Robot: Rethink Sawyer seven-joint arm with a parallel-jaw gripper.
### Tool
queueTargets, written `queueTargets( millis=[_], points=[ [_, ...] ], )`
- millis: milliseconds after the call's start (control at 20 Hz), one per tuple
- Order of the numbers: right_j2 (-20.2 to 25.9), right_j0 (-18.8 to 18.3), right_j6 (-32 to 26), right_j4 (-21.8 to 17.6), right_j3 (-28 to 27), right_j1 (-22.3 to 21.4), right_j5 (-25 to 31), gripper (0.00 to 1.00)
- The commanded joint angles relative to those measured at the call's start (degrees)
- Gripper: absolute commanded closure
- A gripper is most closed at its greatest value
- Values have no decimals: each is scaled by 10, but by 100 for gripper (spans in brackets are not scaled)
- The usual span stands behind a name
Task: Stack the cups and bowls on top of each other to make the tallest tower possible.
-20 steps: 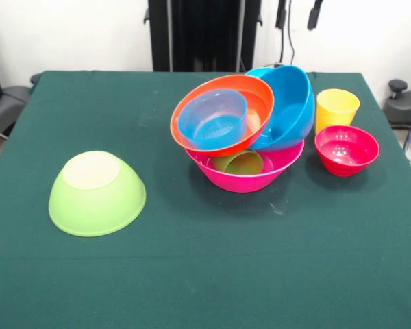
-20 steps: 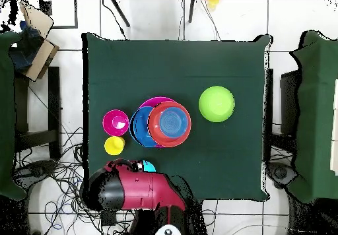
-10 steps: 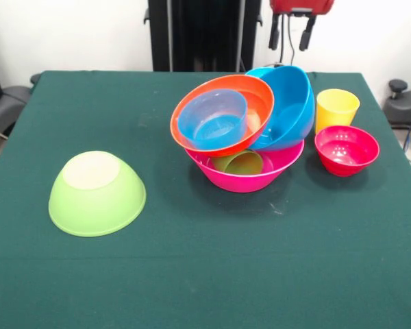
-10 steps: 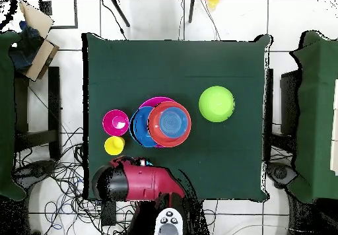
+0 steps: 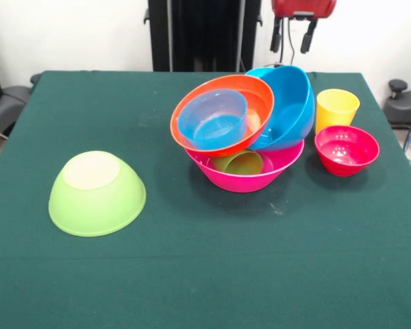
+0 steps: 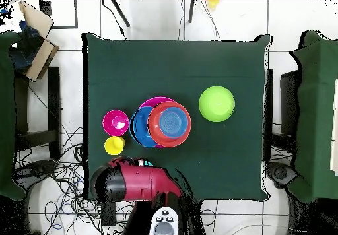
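My gripper (image 5: 292,40) hangs open and empty at the table's far edge, above and behind the blue bowl (image 5: 289,104). The blue bowl leans on its side in the magenta bowl (image 5: 250,175), which also holds the olive-green cup (image 5: 238,162). The orange bowl (image 5: 222,113) tilts on top with the translucent blue cup (image 5: 212,118) inside. The yellow cup (image 5: 337,108) and crimson bowl (image 5: 346,149) stand upright to the right. The lime-green bowl (image 5: 96,194) lies upside down at the left. The overhead view shows the orange bowl (image 6: 169,123) and the lime-green bowl (image 6: 216,103).
The red arm (image 6: 135,183) sits over the table edge by the yellow cup (image 6: 114,145) and crimson bowl (image 6: 115,122). The black pedestal (image 5: 202,34) stands behind the green tablecloth (image 5: 205,274). Black stands flank the table.
The gripper has come down into the front view, from fingertips only to the red wrist showing. The arm has swung slightly in the overhead view. The bowls and cups have not moved.
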Motion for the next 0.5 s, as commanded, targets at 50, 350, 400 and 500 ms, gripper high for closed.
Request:
queueTargets(
  millis=[50,350,400,500],
  points=[
    [8,16,97,12,-9,-32,48,0],
    [16,0,84,7,-17,-9,22,0],
    [19,-2,83,7,-19,-5,19,0],
    [20,4,90,10,-28,7,12,0]
  ],
)
